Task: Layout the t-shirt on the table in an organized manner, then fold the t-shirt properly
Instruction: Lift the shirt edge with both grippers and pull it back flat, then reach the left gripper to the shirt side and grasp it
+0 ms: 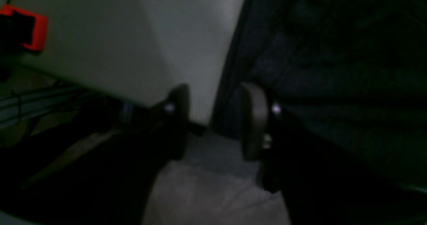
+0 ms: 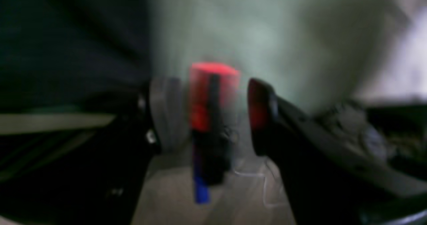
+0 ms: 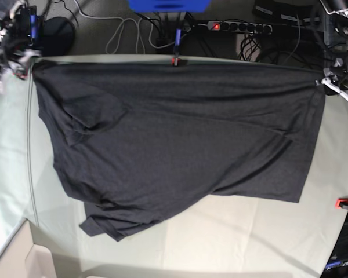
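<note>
Both claws stand spread and empty: left claw at one far corner of the worktop, right claw at the other. Between them the black t-shirt lies long axis along that far edge.

The t-shirt covers most of the table, its top edge along the far rim. Beside the left hand, open with nothing between its fingers, bare table lies on one side and black cloth on the other; a red clamp sits well off at the rim. Straight ahead of the open right hand a red clamp stands in the way, with cloth beside the hand.
</note>
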`<state>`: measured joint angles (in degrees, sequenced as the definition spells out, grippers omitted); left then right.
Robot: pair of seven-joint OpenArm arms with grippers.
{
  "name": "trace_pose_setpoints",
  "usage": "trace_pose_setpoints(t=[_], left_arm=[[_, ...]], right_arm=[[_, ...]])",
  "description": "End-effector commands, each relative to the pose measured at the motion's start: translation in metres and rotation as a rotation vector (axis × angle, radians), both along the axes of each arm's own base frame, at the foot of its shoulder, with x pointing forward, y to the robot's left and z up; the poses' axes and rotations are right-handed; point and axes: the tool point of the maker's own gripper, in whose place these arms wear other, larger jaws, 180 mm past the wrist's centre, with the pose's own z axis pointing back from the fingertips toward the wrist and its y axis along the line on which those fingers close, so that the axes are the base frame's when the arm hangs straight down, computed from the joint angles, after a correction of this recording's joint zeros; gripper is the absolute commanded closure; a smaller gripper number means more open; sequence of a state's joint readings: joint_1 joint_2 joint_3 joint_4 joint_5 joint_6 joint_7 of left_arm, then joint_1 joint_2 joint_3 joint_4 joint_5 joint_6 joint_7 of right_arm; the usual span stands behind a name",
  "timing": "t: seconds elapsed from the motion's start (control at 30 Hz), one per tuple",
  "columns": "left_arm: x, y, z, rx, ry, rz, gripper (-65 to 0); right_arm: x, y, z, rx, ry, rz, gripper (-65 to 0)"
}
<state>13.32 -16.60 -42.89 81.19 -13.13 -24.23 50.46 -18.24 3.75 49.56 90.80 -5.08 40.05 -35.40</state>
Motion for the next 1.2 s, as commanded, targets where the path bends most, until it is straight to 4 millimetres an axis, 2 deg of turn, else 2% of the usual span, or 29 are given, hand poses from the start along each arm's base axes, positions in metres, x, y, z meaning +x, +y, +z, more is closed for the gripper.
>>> trace_pose_setpoints(t=[0.0,0.1,0.13,0.23,0.3,0.37,0.47,0.53,0.57,0.7,0.77,0.9,1.07,1.17], left_arm=[[0.008,0.019,0.024,0.057,-0.065,0.022,-29.4],[0.015,0.037,0.053,0.105,-0.144,0.068,-31.6],[0.025,0.038,0.063,0.112,-0.185,0.076,-31.6],[0.059,0.044,0.092,0.126,-0.291,0.096,-31.7],[0.093,0.045,0.110,0.101,-0.389,0.118,-31.7],[0.124,0.046,0.120,0.069,-0.472,0.140,-31.7],[0.179,0.035,0.119,0.071,-0.515,0.087,-31.7],[0.210,0.024,0.111,0.080,-0.523,0.040,-31.7],[0.225,0.015,0.103,0.080,-0.523,0.011,-31.7],[0.261,-0.020,0.062,0.033,-0.511,-0.075,-31.7],[0.272,-0.035,0.046,-0.008,-0.524,-0.089,-31.7],[0.282,-0.052,0.034,-0.093,-0.603,-0.049,-31.7],[0.274,-0.028,0.029,0.022,-0.613,0.056,-31.7],[0.262,-0.026,0.016,0.035,-0.582,0.063,-31.7]], right_arm=[[0.009,-0.011,0.015,-0.015,-0.066,-0.018,-32.4],[0.005,-0.024,0.023,-0.024,-0.095,-0.061,-32.5],[0.005,-0.027,0.025,-0.031,-0.095,-0.058,-32.5],[0.018,-0.029,0.029,-0.033,-0.120,-0.057,-32.5],[0.024,-0.029,0.031,-0.032,-0.133,-0.058,-32.5],[0.025,-0.027,0.031,-0.031,-0.135,-0.057,-32.5],[0.031,-0.027,0.033,-0.029,-0.149,-0.058,-32.5],[0.033,-0.029,0.034,-0.031,-0.153,-0.057,-32.5],[0.033,-0.029,0.034,-0.031,-0.153,-0.057,-32.5],[0.032,-0.030,0.034,-0.034,-0.152,-0.061,-32.5],[0.033,-0.030,0.035,-0.035,-0.154,-0.059,-32.5],[0.032,-0.030,0.035,-0.034,-0.152,-0.058,-32.5],[0.032,-0.030,0.035,-0.034,-0.152,-0.058,-32.5],[0.034,-0.029,0.035,-0.034,-0.155,-0.056,-32.5]])
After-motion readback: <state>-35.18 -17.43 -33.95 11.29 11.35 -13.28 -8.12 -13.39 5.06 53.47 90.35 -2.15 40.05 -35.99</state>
